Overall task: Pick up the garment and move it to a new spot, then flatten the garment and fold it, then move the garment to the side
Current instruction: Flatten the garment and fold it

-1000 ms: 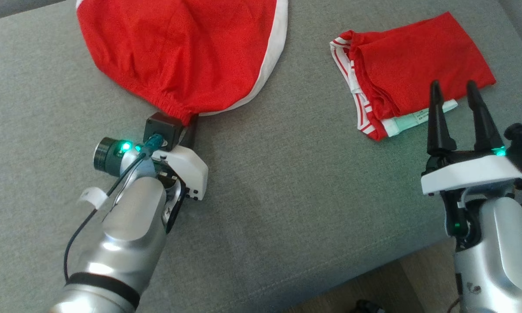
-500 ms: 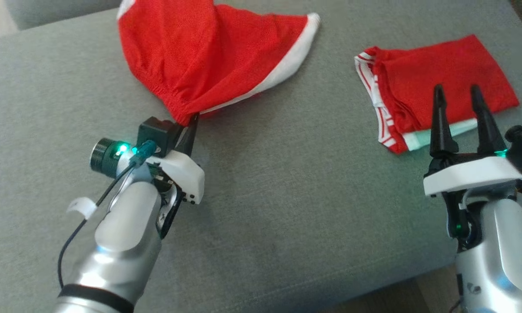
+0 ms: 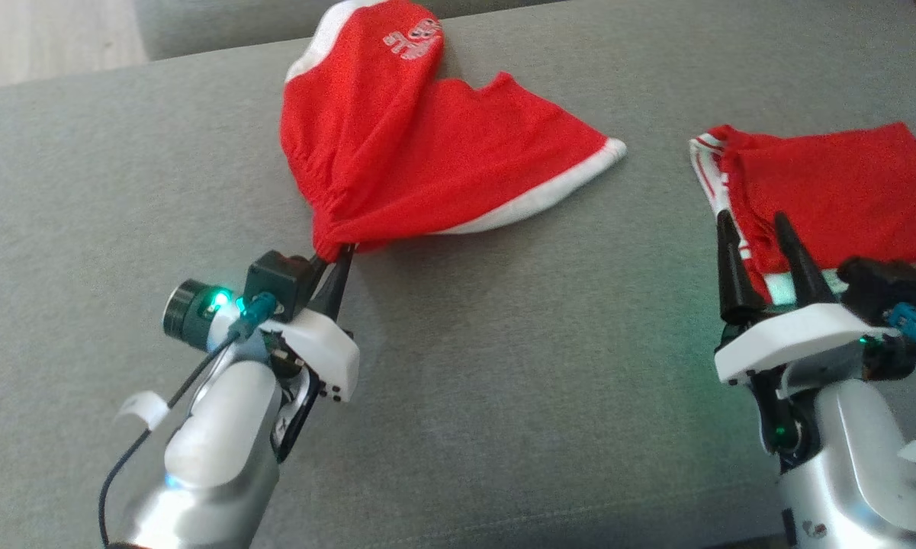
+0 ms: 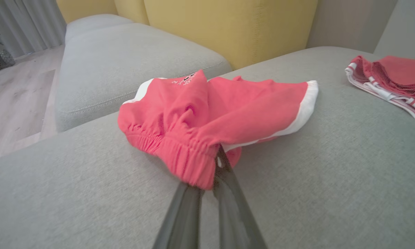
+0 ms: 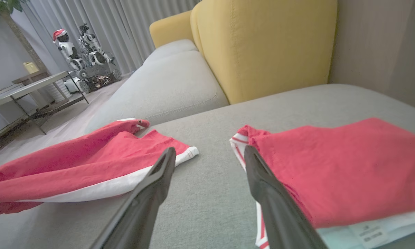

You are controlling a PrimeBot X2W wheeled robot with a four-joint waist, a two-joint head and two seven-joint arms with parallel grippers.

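Near left: left gripper (image 3: 334, 258), clamped on the elastic waistband (image 4: 179, 155) of the red garment (image 3: 435, 152), a hold suited to dragging it. Near right: right gripper (image 3: 751, 221), fingers wide, empty, in reserve. Mid-far: garment lies bunched on the grey cushion (image 3: 503, 381). Far right: folded red clothes (image 3: 846, 191), apart.

The garment (image 3: 427, 168), red shorts trimmed in white with white lettering on one leg, was pinched at its elasticated waistband between the closed fingers of the left gripper (image 3: 334, 255). From the fingertips the cloth was fanned out ahead, bunched and creased. One white-edged leg was spread to that gripper's right across the grey cushion (image 3: 503, 366).
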